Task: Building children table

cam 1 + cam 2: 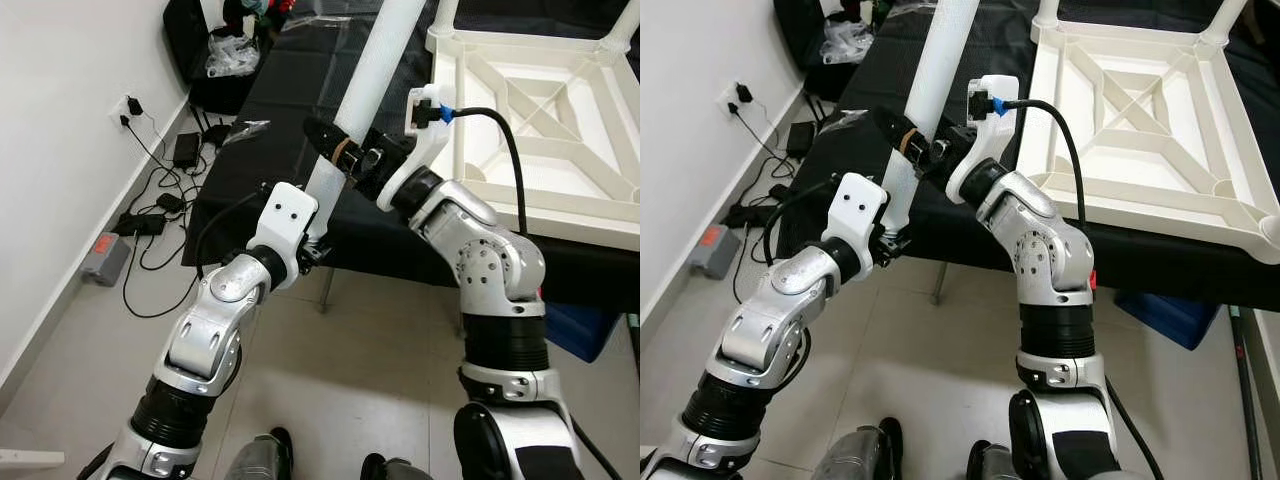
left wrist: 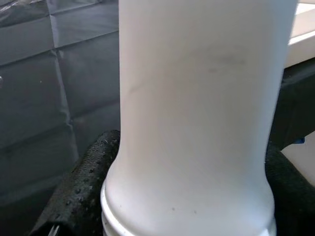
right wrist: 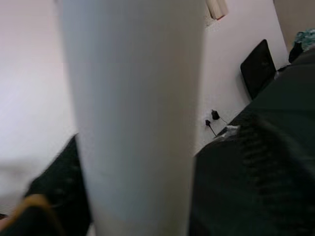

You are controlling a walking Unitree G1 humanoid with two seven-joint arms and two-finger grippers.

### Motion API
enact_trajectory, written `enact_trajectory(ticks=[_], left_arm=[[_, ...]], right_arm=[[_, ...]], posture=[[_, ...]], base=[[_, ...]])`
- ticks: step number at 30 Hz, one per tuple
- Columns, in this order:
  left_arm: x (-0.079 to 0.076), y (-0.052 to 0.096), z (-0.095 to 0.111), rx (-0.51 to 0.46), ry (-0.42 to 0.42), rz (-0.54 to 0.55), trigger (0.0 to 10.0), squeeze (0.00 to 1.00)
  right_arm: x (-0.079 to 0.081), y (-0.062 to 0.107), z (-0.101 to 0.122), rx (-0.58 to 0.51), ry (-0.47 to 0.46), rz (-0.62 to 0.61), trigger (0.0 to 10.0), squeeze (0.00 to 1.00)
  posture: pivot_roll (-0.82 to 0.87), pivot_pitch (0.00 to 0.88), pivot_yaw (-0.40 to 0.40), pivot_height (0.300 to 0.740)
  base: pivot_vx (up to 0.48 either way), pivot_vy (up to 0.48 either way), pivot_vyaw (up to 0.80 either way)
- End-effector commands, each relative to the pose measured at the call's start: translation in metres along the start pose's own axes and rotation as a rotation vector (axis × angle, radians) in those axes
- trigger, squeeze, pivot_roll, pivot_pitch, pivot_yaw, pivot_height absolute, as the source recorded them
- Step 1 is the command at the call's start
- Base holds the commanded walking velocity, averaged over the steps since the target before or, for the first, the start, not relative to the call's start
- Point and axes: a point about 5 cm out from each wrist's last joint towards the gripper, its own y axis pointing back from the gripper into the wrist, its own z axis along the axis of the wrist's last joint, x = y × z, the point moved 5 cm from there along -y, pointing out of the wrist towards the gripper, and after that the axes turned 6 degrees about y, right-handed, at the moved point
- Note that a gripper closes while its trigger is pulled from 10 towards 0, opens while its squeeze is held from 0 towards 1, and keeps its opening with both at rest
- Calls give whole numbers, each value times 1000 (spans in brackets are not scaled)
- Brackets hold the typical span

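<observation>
Table leg, a long white plastic tube, is held tilted over the black-covered bench w/ the upturned tabletop just beside it. Left gripper is clamped near its ringed lower end, right gripper clenched higher up. Looks light, stiff, slick; best gripped low near the ridges.

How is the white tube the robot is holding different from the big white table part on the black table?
The white table leg is one round, smooth tube; the white tabletop is flat and wide, with ribs crossing inside. The leg is tilted up in the air, clamped by the left gripper and right gripper; the tabletop lies upside down on the black cloth, untouched. Both are white plastic.
</observation>
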Motion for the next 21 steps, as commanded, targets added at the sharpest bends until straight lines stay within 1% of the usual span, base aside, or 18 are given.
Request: enact_trajectory(ticks=[1, 2, 3, 5, 7, 10, 12, 15, 21], left_arm=[[0, 5, 2, -15, -22, -8, 10000, 0], [-1, 5, 2, -16, -22, -9, 10000, 0], [-1, 5, 2, -14, -28, -9, 10000, 0], [0, 5, 2, -13, -36, -10, 10000, 0], [-1, 7, -1, -6, -65, -20, 10000, 0], [-1, 7, -2, -3, -63, -21, 10000, 0], [-1, 8, -4, 1, -53, -21, 10000, 0], [-1, 8, -5, 3, -57, -26, 10000, 0], [-2, 8, -6, 6, -66, -30, 10000, 0]], right_arm=[[3, -3, 0, 7, 13, 13, 10000, 608], [3, -3, 1, 7, 15, 12, 10000, 608], [2, -4, 1, 7, 14, 6, 10000, 0], [4, -4, 0, 13, -1, 19, 10000, 0], [10, -3, -2, 35, -8, 57, 10000, 0], [11, -3, -2, 34, -9, 65, 10000, 0], [18, -4, 4, 20, -34, 102, 10000, 0], [23, -5, 6, 15, -38, 129, 10000, 0], [28, -5, 7, 10, -42, 150, 10000, 0]], posture=[[128, 234, 4, 740], [128, 234, 4, 740], [130, 236, 3, 740], [128, 231, 5, 740], [127, 227, 3, 740], [127, 227, 3, 740], [125, 227, 4, 740], [126, 224, 2, 740], [124, 224, 4, 740]], base=[[0, 0, 0], [0, 0, 0], [0, 0, 0], [0, 0, 0], [0, 0, 0], [0, 0, 0], [0, 0, 0], [0, 0, 0], [0, 0, 0]])
